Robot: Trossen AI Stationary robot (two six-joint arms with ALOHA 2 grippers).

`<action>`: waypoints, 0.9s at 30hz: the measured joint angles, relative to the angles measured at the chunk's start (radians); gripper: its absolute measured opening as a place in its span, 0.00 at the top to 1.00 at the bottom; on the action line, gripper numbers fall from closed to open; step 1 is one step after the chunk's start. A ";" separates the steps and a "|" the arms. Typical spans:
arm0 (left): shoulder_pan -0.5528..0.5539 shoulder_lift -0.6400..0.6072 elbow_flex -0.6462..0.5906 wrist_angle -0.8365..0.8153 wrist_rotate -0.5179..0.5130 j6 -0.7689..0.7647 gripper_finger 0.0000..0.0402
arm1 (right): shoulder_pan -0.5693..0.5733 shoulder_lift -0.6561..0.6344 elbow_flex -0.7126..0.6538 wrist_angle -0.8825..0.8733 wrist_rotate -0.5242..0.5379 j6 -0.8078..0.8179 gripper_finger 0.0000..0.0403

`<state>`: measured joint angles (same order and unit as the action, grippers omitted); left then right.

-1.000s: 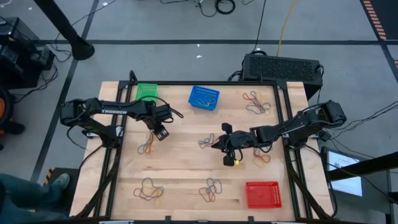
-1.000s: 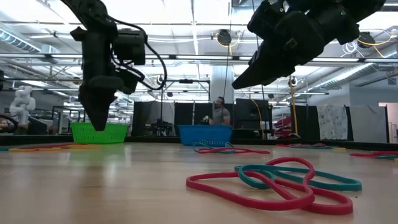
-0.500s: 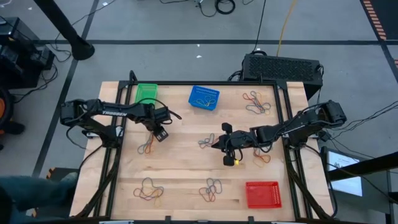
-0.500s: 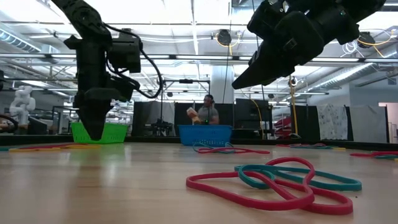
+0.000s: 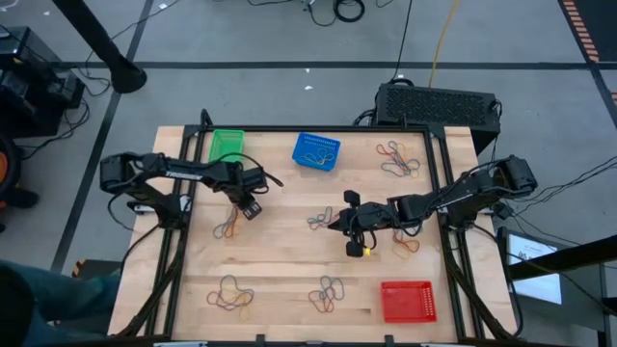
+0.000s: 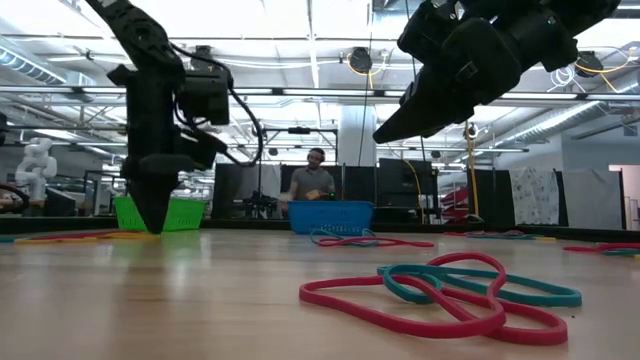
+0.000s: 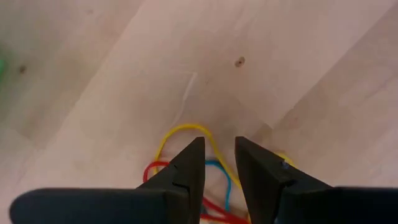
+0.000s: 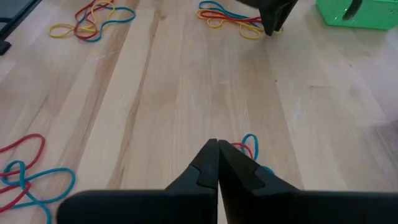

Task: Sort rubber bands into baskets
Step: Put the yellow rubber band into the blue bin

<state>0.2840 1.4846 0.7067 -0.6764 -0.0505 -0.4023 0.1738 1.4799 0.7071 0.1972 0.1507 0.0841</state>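
Observation:
My left gripper (image 5: 249,207) points down, narrowly open, low over a pile of yellow, red and blue rubber bands (image 7: 186,130) lying flat on the table; it also shows in the low view (image 6: 153,222). A blue band (image 7: 217,167) shows in the gap between the fingers. My right gripper (image 5: 339,220) is shut and empty, held above the table (image 6: 385,132) beside another pile of bands (image 5: 321,220). The green basket (image 5: 228,143) and the blue basket (image 5: 316,151), which holds bands, stand at the far edge. The red basket (image 5: 407,301) stands near right. My left gripper comes at the pile from above, one finger (image 7: 193,162) on either side of the blue band. Whether the fingertips touch the bands or the table, I cannot tell.
More piles of bands lie at the far right (image 5: 397,159), right of centre (image 5: 405,241), near left (image 5: 231,294) and near middle (image 5: 328,292). A black vented box (image 5: 439,101) stands behind the table. A person stands in the room beyond (image 6: 312,178).
My left gripper has come down toward the table, over the pile of bands on the left. My right arm has kept still. The person in the room behind has walked toward the left.

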 joint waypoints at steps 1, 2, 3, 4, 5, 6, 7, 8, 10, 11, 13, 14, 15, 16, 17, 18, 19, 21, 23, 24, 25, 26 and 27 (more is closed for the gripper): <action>0.000 0.015 0.001 0.001 0.000 0.000 0.77 | 0.000 0.000 0.000 -0.002 0.000 0.000 1.00; 0.000 0.025 0.004 0.003 -0.001 0.001 0.77 | 0.000 0.000 0.000 -0.003 0.000 0.000 1.00; 0.000 0.038 0.006 0.002 -0.001 0.008 0.77 | 0.000 0.000 0.000 -0.005 -0.001 0.000 1.00; 0.000 0.049 0.006 0.002 -0.001 0.016 0.77 | 0.000 0.000 0.000 -0.007 -0.004 0.000 1.00; 0.000 0.057 0.007 0.002 0.001 0.019 0.77 | 0.000 0.000 0.000 -0.008 -0.015 0.000 1.00; 0.000 0.062 0.007 0.005 0.004 0.024 0.77 | -0.002 0.000 0.000 -0.008 -0.026 0.000 1.00; 0.000 0.065 0.007 0.006 0.007 0.024 0.77 | -0.003 0.000 0.000 -0.008 -0.027 0.000 1.00; 0.002 0.067 0.007 0.005 0.009 0.027 0.77 | -0.003 0.000 0.000 -0.008 -0.027 0.000 1.00; 0.010 0.067 0.006 0.003 0.014 0.042 0.80 | -0.003 0.000 0.000 -0.008 -0.027 0.000 1.00; 0.016 0.067 0.006 0.001 0.021 0.044 0.82 | -0.003 0.000 0.000 -0.008 -0.027 0.000 1.00; 0.034 0.067 0.006 -0.002 0.036 0.049 0.90 | -0.003 0.000 0.000 -0.008 -0.027 0.000 1.00; 0.044 0.067 0.006 -0.004 0.040 0.055 0.95 | -0.003 0.000 0.000 -0.008 -0.027 0.000 1.00; 0.052 0.067 0.006 -0.003 0.042 0.064 0.97 | -0.003 0.000 0.000 -0.008 -0.027 0.000 1.00; 0.057 0.067 0.006 -0.002 0.044 0.069 0.98 | -0.003 0.000 0.000 -0.008 -0.027 0.000 1.00; 0.061 0.067 0.006 -0.001 0.044 0.073 0.98 | -0.003 0.000 0.000 -0.008 -0.027 0.000 1.00; 0.063 0.067 0.005 0.001 0.043 0.078 0.98 | -0.003 0.000 0.000 -0.008 -0.027 0.000 1.00; 0.063 0.063 0.005 0.002 0.043 0.086 0.99 | -0.003 0.000 0.000 -0.008 -0.027 0.000 1.00; 0.061 0.040 0.006 0.002 0.042 0.095 0.99 | -0.003 0.000 0.000 -0.009 -0.027 0.000 1.00; 0.058 0.006 0.009 0.000 0.038 0.096 0.99 | -0.002 0.000 0.000 -0.012 -0.027 0.000 1.00; 0.057 -0.017 0.010 -0.005 0.025 0.096 0.99 | -0.002 0.000 0.000 -0.016 -0.027 0.000 1.00; 0.057 -0.046 0.015 -0.005 0.023 0.096 0.99 | -0.002 0.000 0.000 -0.017 -0.027 0.000 1.00; 0.058 -0.077 0.019 -0.002 0.022 0.095 0.99 | -0.002 0.000 0.000 -0.018 -0.027 0.000 1.00; 0.057 -0.105 0.021 -0.006 0.024 0.095 1.00 | -0.002 0.000 0.000 -0.021 -0.027 0.000 1.00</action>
<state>0.3406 1.3797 0.7276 -0.6828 -0.0269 -0.3077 0.1715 1.4796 0.7067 0.1759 0.1242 0.0845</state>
